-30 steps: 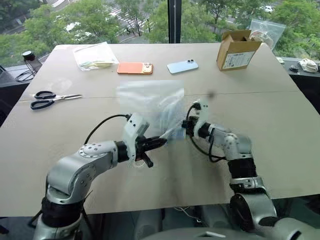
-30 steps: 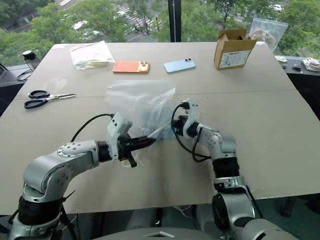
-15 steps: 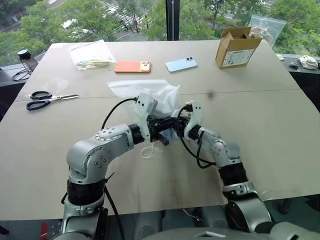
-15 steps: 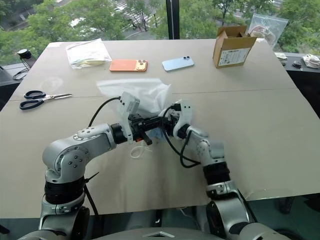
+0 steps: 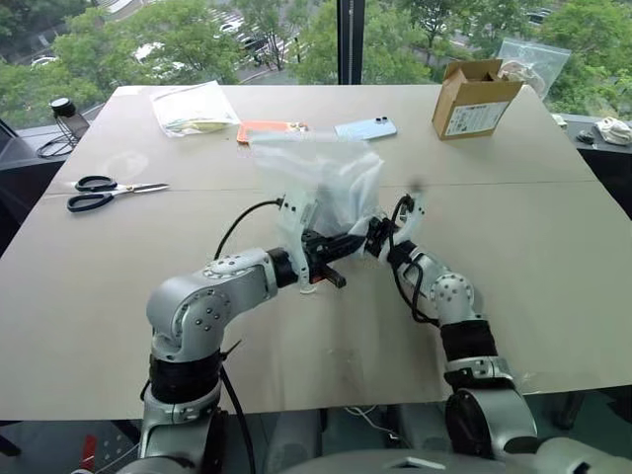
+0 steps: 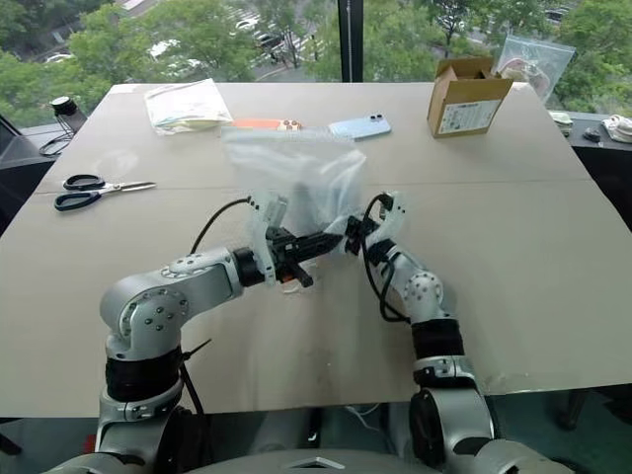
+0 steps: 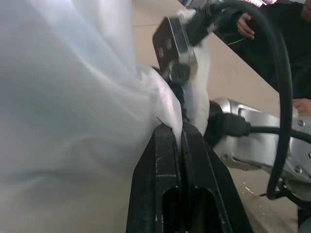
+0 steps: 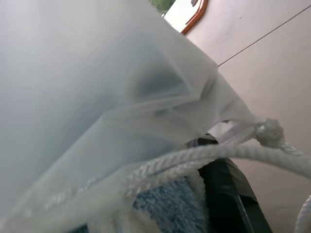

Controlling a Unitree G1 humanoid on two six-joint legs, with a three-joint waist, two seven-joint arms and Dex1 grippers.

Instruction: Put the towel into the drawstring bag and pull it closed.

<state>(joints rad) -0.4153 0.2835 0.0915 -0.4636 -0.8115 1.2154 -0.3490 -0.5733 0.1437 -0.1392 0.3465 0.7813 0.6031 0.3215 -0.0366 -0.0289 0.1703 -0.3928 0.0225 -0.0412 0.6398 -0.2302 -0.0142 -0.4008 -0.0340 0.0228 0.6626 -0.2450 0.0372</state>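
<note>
Both grippers are met at the drawstring bag [image 5: 321,183], which is held up above the desk [image 5: 553,247]. The left gripper [image 7: 181,132] has its jaws pinched shut on the bag's thin fabric. The right gripper [image 5: 373,237] has its jaws nearly closed at the bag's mouth, where the blue towel [image 8: 163,201] and white cord [image 8: 214,154] are seen.

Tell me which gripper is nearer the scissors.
Left. The left gripper, shut on the drawstring bag, sits on the side toward the scissors; the right gripper holds the bag's opposite side, farther away.
</note>
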